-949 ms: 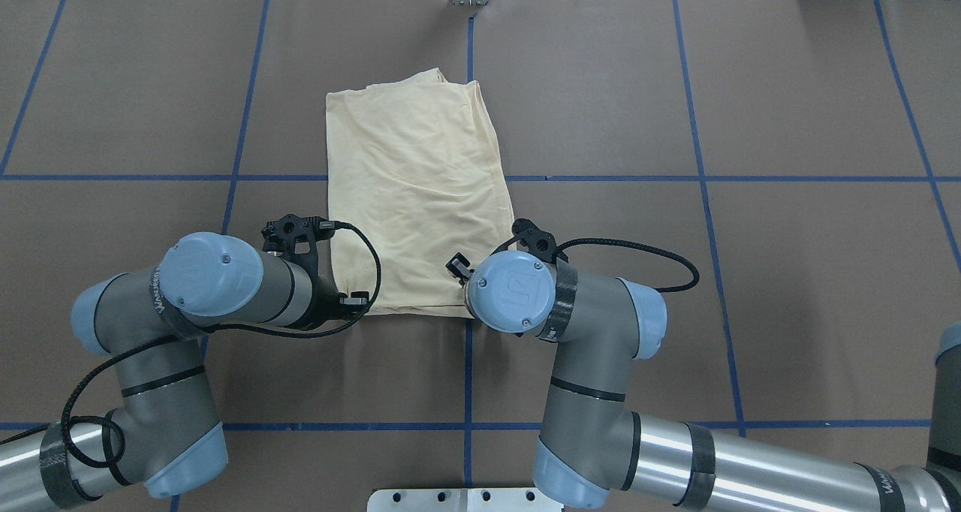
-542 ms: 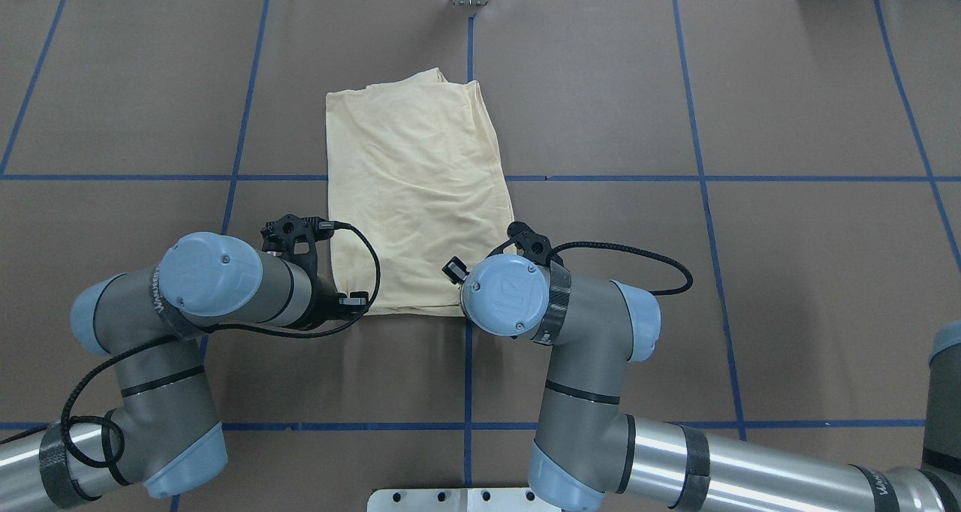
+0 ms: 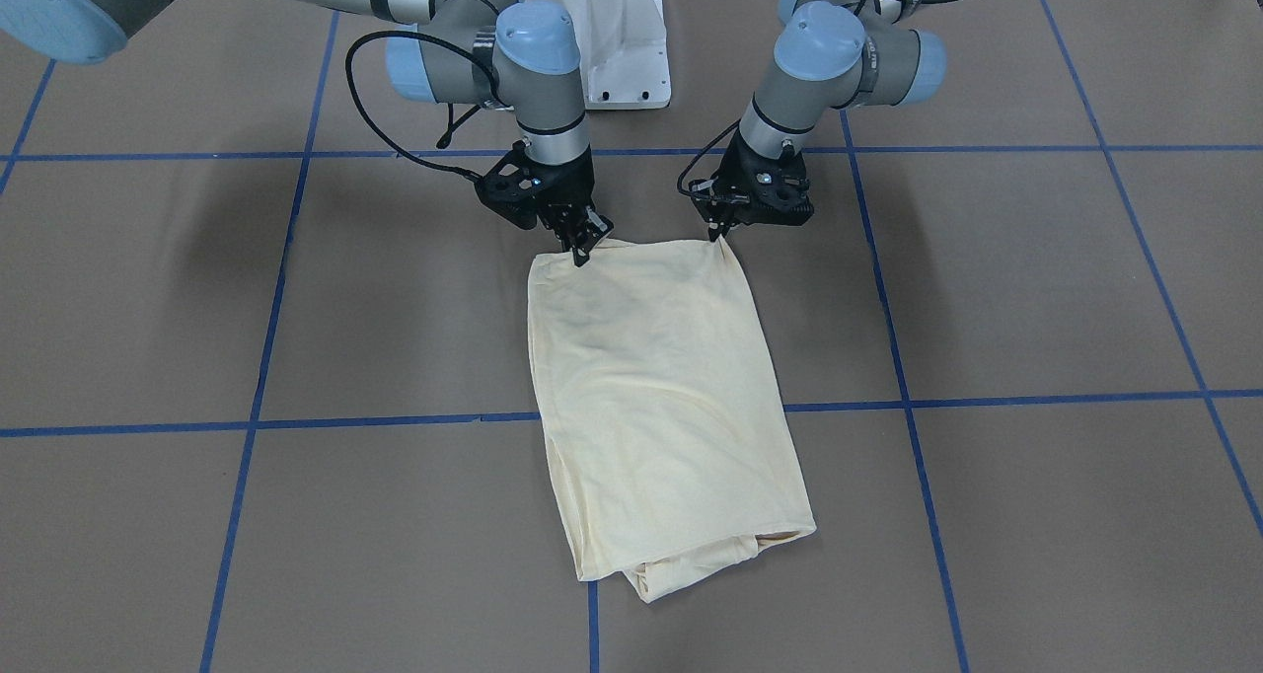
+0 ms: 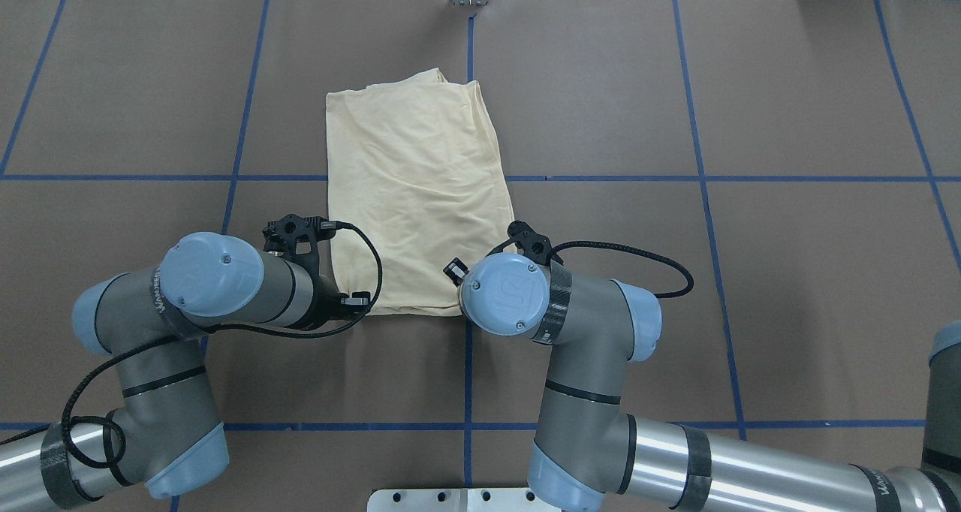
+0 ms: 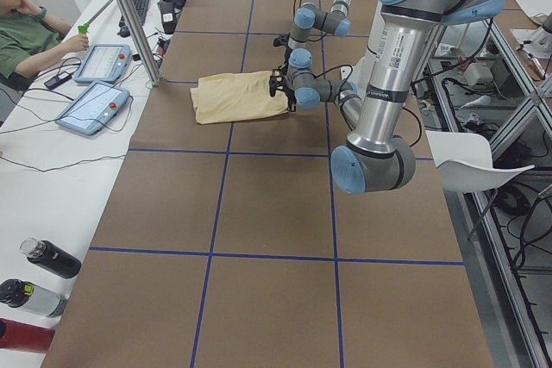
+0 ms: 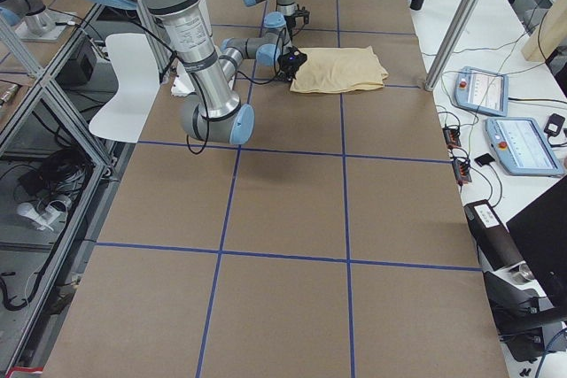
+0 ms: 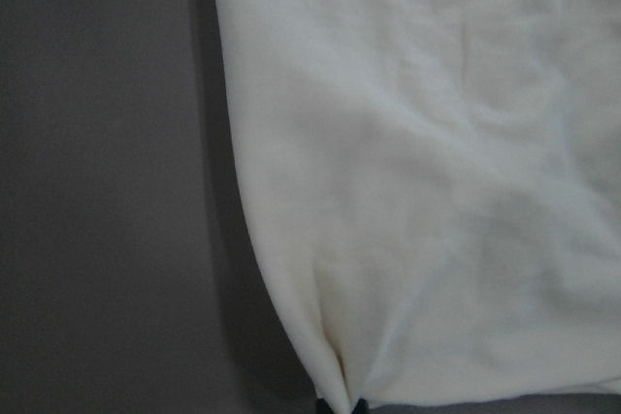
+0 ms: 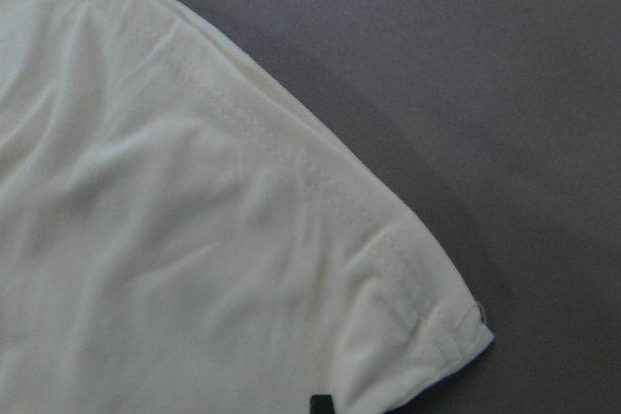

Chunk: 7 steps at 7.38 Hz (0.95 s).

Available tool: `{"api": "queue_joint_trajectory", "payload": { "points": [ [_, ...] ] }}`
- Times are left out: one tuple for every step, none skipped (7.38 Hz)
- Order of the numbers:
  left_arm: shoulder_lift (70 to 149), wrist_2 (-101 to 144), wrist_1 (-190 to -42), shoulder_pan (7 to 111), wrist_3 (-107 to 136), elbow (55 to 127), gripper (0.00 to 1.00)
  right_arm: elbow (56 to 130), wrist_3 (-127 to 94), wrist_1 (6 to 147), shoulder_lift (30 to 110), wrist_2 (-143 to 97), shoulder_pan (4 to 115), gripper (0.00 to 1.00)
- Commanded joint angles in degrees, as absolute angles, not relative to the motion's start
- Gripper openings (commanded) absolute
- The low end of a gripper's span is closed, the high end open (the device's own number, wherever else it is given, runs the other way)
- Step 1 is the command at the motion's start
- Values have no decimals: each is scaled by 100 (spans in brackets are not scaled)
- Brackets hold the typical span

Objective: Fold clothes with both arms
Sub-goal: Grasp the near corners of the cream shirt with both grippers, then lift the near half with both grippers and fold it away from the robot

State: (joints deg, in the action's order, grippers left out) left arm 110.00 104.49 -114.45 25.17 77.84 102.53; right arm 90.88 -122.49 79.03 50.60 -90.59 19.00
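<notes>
The pale cream-yellow T-shirt (image 3: 661,387) (image 4: 417,182) lies folded into a long narrow rectangle on the brown table, print hidden. Its hem end points toward the robot. My left gripper (image 3: 721,239) is shut on one hem corner, and the left wrist view shows the cloth (image 7: 437,191) gathered into a pinch at the bottom edge. On the other hem corner my right gripper (image 3: 582,249) is closing, with one black fingertip (image 8: 320,402) showing on the stitched hem (image 8: 320,181), which casts a shadow on the table. In the overhead view both wrists cover the fingers.
The white pedestal base (image 3: 612,41) stands behind the arms. Blue tape lines (image 4: 468,392) cross the brown table cover. Along the far table edge are a seated person (image 5: 26,32), two teach pendants (image 5: 90,105), a metal pole (image 5: 129,15) and bottles (image 5: 47,258).
The right arm's wrist has shifted slightly to the left and toward the shirt's hem corner. The left arm and the shirt have stayed in place.
</notes>
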Motion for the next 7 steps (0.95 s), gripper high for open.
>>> {"api": "queue_joint_trajectory", "payload": {
  "points": [
    [11022, 10468, -11435, 2514, 7787, 10510, 0, 9733, -12235, 8023, 5376, -9149, 2003, 0],
    [10978, 10711, -11313, 2522, 7796, 10834, 0, 10530, -12234, 8381, 5779, -9193, 1995, 0],
    [10986, 10801, -11042, 2496, 7996, 11228, 0, 11330, -12269, 8881, 6009, -9185, 1760, 0],
    [10986, 10845, -10761, 2426, 8181, 11633, 0, 11912, -12417, 9486, 6003, -9158, 1479, 0],
    [10986, 10872, -10462, 2121, 8444, 12020, 0, 12336, -12697, 9797, 6012, -9115, 1216, 0],
    [10986, 10872, -10172, 1927, 8638, 12458, 0, 12697, -12787, 10183, 6012, -9036, 1039, 0],
    [11056, 10933, -9717, 1916, 8648, 12811, 0, 12857, -12753, 10448, 6012, -9053, 1142, 0]
  ]
}}
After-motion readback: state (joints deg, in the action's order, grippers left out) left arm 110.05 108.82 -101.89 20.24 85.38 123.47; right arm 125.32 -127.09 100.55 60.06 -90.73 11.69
